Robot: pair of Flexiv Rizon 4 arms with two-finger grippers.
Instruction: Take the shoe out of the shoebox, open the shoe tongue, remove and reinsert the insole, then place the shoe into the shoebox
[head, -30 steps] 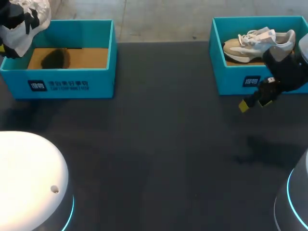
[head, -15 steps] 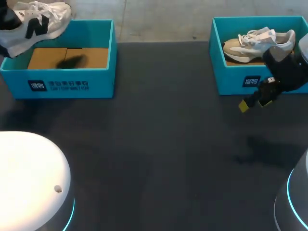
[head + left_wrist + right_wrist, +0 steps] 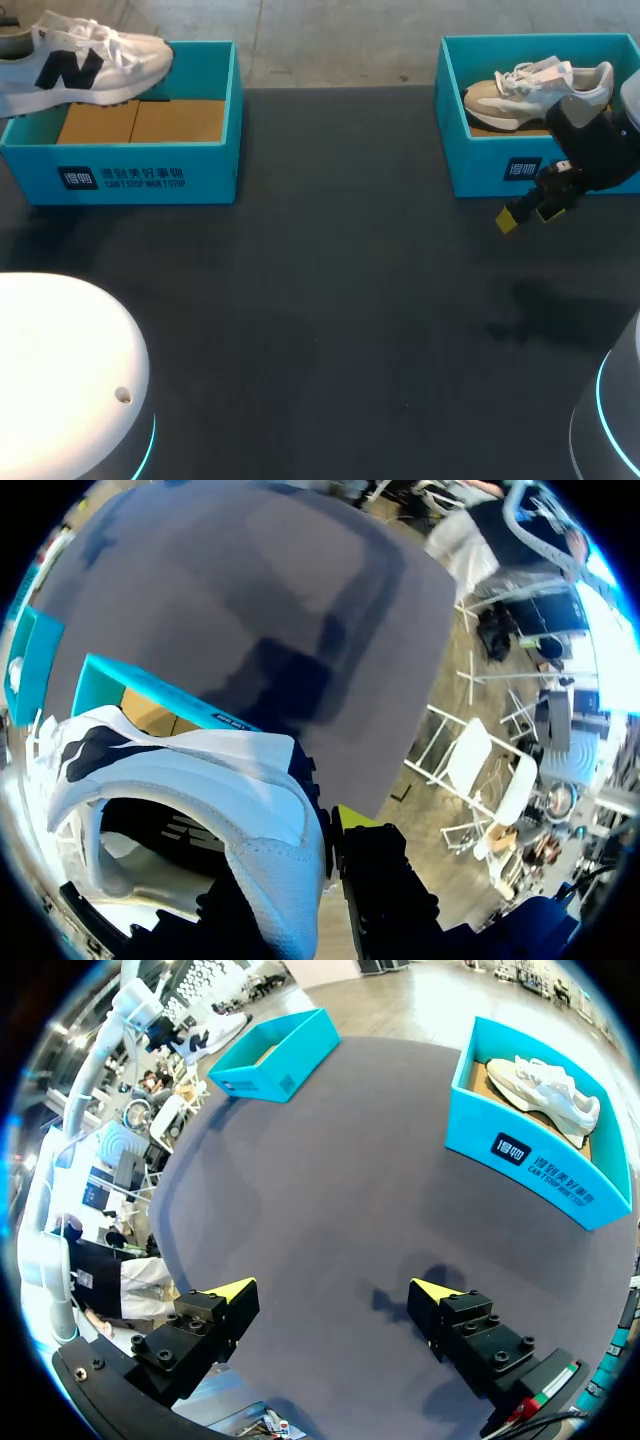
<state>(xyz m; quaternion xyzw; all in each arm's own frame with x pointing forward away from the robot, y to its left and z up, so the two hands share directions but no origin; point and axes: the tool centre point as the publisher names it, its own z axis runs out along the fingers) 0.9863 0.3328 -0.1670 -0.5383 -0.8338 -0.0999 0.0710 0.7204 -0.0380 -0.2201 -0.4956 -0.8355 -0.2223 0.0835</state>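
The right gripper point(image 3: 330, 1305) is hanging w/ its fingers spread wide and nothing btwn them. It's well up over the table point(image 3: 330, 300), well off to the right of the left shoebox point(image 3: 150, 178) and a little nearer the robot.

Btwn that gripper and the left shoebox the dark tabletop is lying bare. That's prob. the best room for setting the shoe down to work the tongue and insole.

Further back, the shoe point(image 3: 90, 65), white w/ a dark letter on its side, is riding in the air above the left shoebox's far-left corner. Its toe is pointing toward the box's middle and the sole is approx. level. The left gripper point(image 3: 322, 845) is pinching its heel collar point(image 3: 285, 800), fingers closed on either side.

By the looks it's light, w/ a soft padded upper and a stiffer sole. Held by the heel alone, the toe is prob. going to swing, so a midfoot hold would be steadier. The box walls look like thin card, likely shifting if clipped.

Level w/ the left shoebox but far to its right, the right shoebox point(image 3: 450, 130) is holding a second shoe point(image 3: 540, 88).
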